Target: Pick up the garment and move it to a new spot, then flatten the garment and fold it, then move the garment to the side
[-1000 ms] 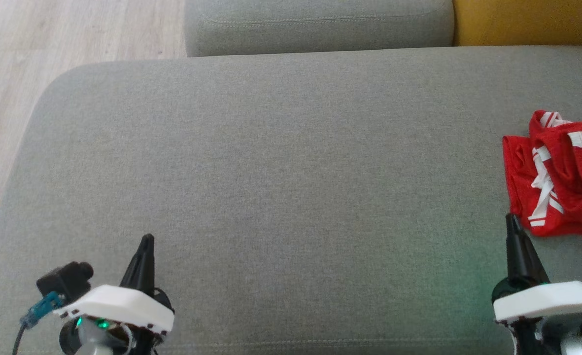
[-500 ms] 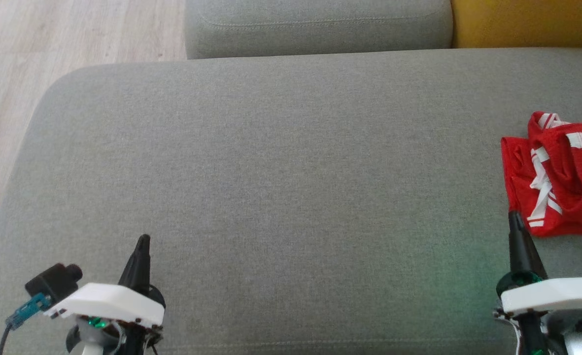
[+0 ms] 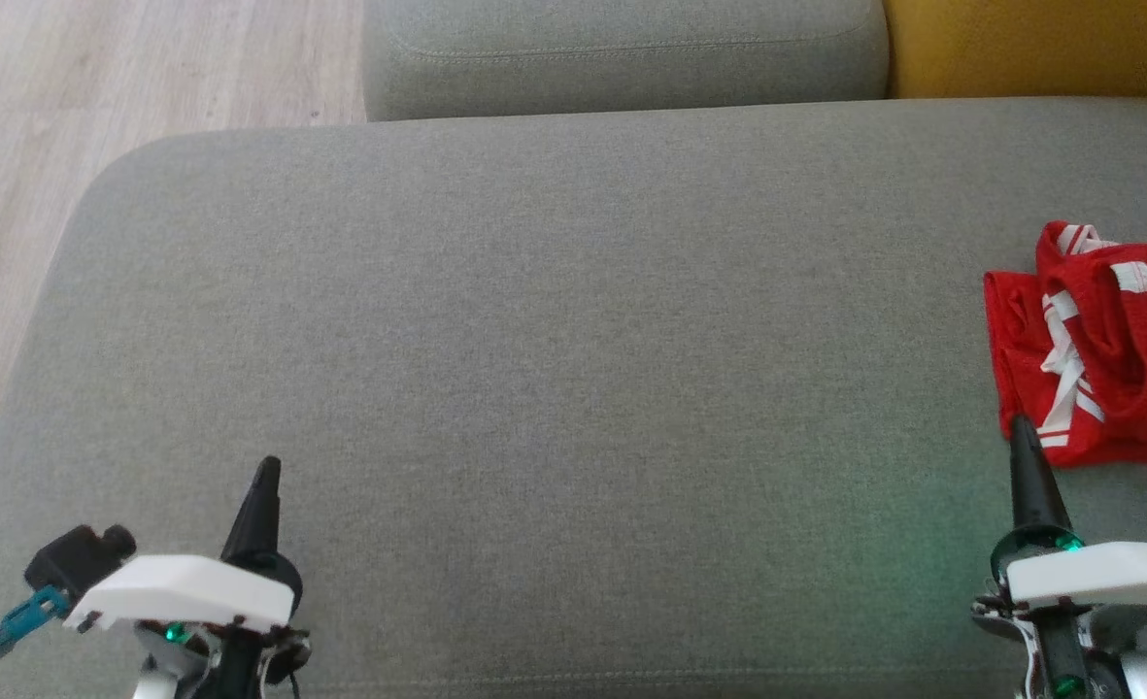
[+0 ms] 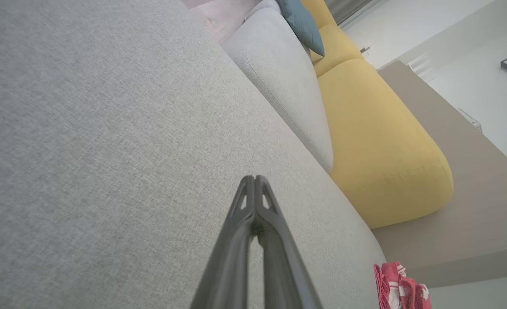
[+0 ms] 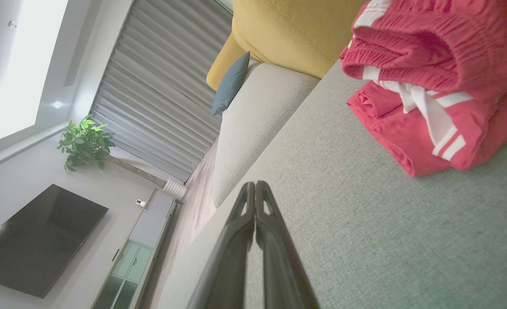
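- We see the red garment (image 3: 1107, 359), trimmed with white stripes, lying crumpled on the grey sofa seat (image 3: 573, 340) at the right edge of the head view, about mid-height.
- The right gripper (image 3: 1021, 427) rises from the lower right of that frame, its tip lined up with the garment's lower left corner. In the right wrist view a strip of bare seat separates the fingertips from the cloth, which sits up and to the right of them.
- Its jaws are pressed together tip to tip and grip nothing.
- The left gripper (image 3: 267, 468) stands at the lower left of the head view, well apart from the garment, with the wide seat between them. Its jaws also meet at the tips and are empty.
- The garment is bunched in folds. Its left border runs roughly top to bottom in the head view, and the white stripes slant down toward the right gripper. The frame edge cuts the heap off, so we cannot tell its true long axis.
- A yellow cushion (image 3: 1039, 44) fills the upper right corner, and pale wooden floor (image 3: 146, 68) the upper left.
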